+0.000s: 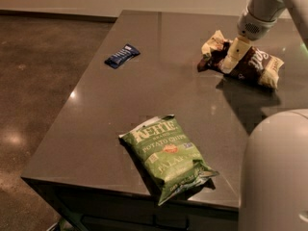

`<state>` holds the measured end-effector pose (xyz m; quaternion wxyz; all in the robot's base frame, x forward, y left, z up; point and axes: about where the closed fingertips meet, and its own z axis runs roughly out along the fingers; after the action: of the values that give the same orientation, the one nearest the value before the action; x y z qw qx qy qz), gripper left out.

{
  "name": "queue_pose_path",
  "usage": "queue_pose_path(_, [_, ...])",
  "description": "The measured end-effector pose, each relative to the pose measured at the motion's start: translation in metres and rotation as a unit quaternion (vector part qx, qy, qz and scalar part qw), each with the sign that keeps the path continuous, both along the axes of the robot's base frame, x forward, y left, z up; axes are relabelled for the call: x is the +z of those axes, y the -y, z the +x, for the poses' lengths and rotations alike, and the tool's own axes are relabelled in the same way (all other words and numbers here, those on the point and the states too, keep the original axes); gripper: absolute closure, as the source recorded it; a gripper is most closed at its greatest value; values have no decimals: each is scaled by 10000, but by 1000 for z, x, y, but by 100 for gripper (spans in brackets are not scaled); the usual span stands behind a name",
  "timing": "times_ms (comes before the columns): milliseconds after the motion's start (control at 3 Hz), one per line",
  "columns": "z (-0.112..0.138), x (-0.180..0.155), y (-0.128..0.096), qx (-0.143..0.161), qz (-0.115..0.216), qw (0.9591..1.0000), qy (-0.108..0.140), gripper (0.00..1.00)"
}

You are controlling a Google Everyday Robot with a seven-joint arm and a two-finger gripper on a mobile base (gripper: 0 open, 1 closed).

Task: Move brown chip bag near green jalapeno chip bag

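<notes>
The brown chip bag point(254, 64), dark brown with cream-yellow ends, lies at the far right of the dark table point(144, 95). My gripper point(230, 61) reaches down from the upper right and hovers just over the bag's left half, not yet touching it. The green jalapeno chip bag point(168, 155) lies flat near the table's front edge, well apart from the brown bag and the gripper.
A small dark blue wrapper point(122, 56) lies near the table's left edge. My pale rounded body point(274, 172) fills the lower right corner. The brown floor point(33, 90) lies to the left of the table.
</notes>
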<state>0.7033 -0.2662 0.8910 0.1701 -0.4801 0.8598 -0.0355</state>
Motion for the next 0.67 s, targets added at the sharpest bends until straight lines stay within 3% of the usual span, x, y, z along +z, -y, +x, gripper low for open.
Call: queue_pose_path(667, [8, -9, -4, 117, -54, 9999, -89, 48])
